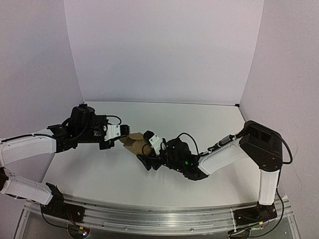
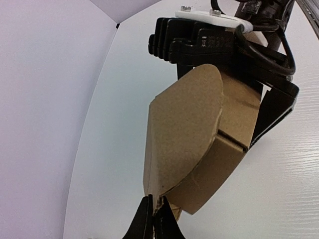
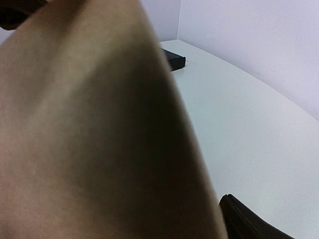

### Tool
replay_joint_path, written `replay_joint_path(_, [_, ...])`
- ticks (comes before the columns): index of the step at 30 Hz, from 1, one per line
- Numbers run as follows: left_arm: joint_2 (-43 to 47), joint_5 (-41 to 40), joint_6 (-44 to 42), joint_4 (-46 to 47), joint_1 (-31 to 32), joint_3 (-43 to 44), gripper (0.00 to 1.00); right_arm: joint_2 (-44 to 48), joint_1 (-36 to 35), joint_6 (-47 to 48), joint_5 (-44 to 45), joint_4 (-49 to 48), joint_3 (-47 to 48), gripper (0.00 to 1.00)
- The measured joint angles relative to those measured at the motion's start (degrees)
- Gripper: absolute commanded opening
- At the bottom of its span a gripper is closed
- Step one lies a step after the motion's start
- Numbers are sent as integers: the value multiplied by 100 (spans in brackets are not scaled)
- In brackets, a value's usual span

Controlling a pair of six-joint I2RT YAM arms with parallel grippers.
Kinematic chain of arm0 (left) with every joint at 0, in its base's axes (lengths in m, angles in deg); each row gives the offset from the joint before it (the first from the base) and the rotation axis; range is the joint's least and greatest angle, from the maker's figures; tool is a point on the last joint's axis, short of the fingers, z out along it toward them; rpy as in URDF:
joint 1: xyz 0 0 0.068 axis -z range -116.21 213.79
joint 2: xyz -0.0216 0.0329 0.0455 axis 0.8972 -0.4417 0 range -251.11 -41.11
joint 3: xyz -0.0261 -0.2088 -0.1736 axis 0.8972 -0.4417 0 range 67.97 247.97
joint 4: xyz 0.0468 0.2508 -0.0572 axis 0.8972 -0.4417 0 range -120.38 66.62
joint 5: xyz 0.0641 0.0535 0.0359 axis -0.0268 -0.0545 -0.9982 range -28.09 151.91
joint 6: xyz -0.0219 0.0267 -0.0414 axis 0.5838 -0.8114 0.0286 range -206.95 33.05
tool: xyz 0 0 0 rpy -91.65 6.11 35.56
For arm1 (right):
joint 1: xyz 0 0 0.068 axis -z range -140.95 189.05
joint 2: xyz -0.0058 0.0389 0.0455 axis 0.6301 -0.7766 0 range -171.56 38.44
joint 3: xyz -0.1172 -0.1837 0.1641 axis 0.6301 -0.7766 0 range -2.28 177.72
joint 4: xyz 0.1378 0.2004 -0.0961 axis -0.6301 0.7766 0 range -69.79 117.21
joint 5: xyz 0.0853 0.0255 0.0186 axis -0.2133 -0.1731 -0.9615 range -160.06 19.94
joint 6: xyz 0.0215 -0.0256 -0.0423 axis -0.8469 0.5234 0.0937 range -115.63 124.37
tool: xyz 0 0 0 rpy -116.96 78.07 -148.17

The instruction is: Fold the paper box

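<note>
Mid-fold, by the look: the paper box (image 2: 192, 149) is part-formed and is held over abt the centre of the tabletop (image 1: 209, 119), btwn the two arms; it's lifted, not resting. Left end effector (image 2: 152, 221) is pinched tight on the thin lower edge of a cardboard panel, just the sheet btwn its jaws. Right end effector (image 1: 145, 144) comes in from the right and straddles the box body, jaws wide. Can't tell if it actually presses the card, as its own cam shows only blurred brown. A rounded flap (image 2: 192, 114) lies across the box face w/ a gap at its right edge, so prob not tucked yet. Small black object (image 3: 175, 60) sits far back, well apart. Next, imo: right firms up on the body while left steers the pinched panel in, gently, since thin card creases easily.
</note>
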Motion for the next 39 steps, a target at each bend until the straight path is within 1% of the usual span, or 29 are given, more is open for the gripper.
replay_joint_path(5, [-1, 108, -163, -255, 1, 53, 0, -13, 7, -23, -68, -158, -259, 89])
replay_joint_path(11, [-272, 72, -320, -266, 1, 114, 0, -208, 7, -174, -414, -318, -265, 91])
replay_joint_path(15, [-467, -66, -513, -244, 1, 259, 0, -281, 9, -460, -631, -558, -396, 91])
replay_joint_path(21, [-567, -469, -972, -127, 1, 324, 0, -637, 20, -1084, -1075, -1020, -510, 88])
replay_joint_path(28, [-392, -596, -1877, 178, 1, 207, 0, -785, 24, -1688, -1400, -1412, -599, 91])
replay_joint_path(31, [-155, -507, -2388, 171, 1, 89, 0, -589, 28, -1958, -1430, -1560, -1062, 91])
replay_joint_path(34, [6, -301, -2818, -33, 1, 90, 0, -160, 28, -2230, -1445, -1550, -1706, 91])
replay_joint_path(39, [78, 86, -3629, -1001, 1, 287, 0, 530, 28, -2581, -1465, -1565, -2162, 88])
